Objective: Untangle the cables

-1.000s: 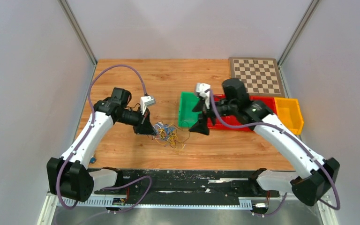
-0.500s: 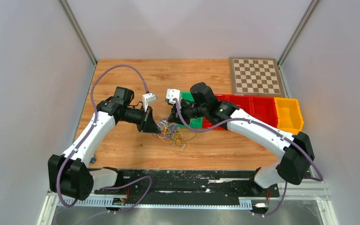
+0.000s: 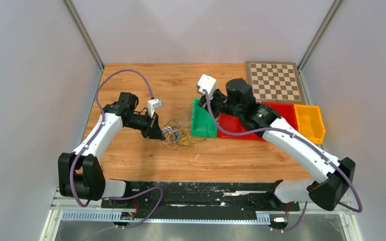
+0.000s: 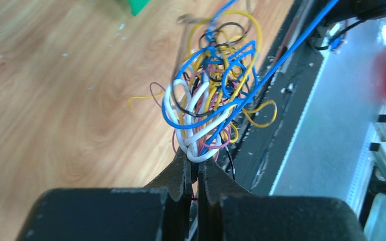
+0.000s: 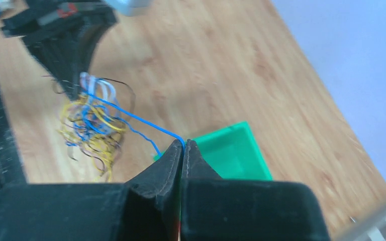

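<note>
The cables (image 3: pixel 176 136) form a small snarl of yellow, blue, white, dark and pink wires held above the wooden table, left of the green bin. My left gripper (image 3: pixel 157 133) is at the snarl's left edge. In the left wrist view the left gripper (image 4: pixel 195 163) is shut on white loops of the cables (image 4: pixel 213 95). My right gripper (image 5: pixel 184 143) is shut on a single blue wire (image 5: pixel 135 118), which runs taut back to the cables (image 5: pixel 93 120). In the top view the right gripper (image 3: pixel 202 104) hangs over the green bin's far left corner.
A green bin (image 3: pixel 201 124), a red bin (image 3: pixel 281 113) and a yellow bin (image 3: pixel 309 123) stand in a row at the right. A chessboard (image 3: pixel 275 81) lies behind them. A black rail (image 3: pixel 196 193) runs along the table's near edge.
The right gripper went from open to shut on the blue wire at the snarl, then drew back and up to the right, stretching the wire. The left gripper shifted slightly left with the snarl.
</note>
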Tool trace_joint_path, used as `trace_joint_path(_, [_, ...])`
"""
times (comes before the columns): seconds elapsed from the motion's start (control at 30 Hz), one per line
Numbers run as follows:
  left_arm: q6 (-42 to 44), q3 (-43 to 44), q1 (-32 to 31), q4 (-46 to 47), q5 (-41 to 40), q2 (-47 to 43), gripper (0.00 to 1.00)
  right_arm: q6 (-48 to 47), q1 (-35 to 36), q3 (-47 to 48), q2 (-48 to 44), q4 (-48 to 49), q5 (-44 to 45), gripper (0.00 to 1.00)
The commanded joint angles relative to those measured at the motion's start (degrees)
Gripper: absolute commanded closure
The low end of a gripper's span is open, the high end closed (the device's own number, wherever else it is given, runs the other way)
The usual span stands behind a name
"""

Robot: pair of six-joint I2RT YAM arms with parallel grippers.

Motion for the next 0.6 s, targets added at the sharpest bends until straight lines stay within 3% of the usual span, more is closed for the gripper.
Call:
trace_joint_path(0.0, [9.02, -0.48, 2.3, -7.1, -13.12, 4.15, 1.0, -1.26, -8.52, 6.09, -8.12, 7.08, 13.87, 1.0])
trace_joint_path(0.2, [12.92, -0.24, 2.61, -10.61, -14.99, 7.56, 0.99, 0.0, -11.61, 10.27, -11.12, 6.48, 13.04, 1.0])
trace_joint_path(0.37, [15.67, 1.78, 2.69, -13.69, -10.78, 6.54, 0.99, 1.34, -11.84, 8.84, -12.23, -1.47, -1.6, 1.0])
trace_joint_path(0.4, [16.72, 2.96, 2.74, -15.83, -9.35, 6.21, 0.99, 2.67, -11.81, 7.96, -11.97, -3.95, -6.35, 0.95])
trace_joint_path(0.43, [18.34, 3.45, 2.76, -16.77, -5.75, 5.37, 0.99, 4.13, -11.77, 6.49, -11.75, -5.66, -11.52, 0.79])
trace_joint_path(0.5, [20.34, 4.94, 2.46, -19.26, -0.15, 4.0, 0.97, 6.02, -11.31, 1.55, -11.71, -6.03, -21.27, 0.28])
trace_joint_path(0.57, [19.99, 6.01, 1.43, -20.07, 3.49, 2.96, 0.95, 4.18, -9.15, -2.97, -11.14, -4.53, -22.44, 0.18])
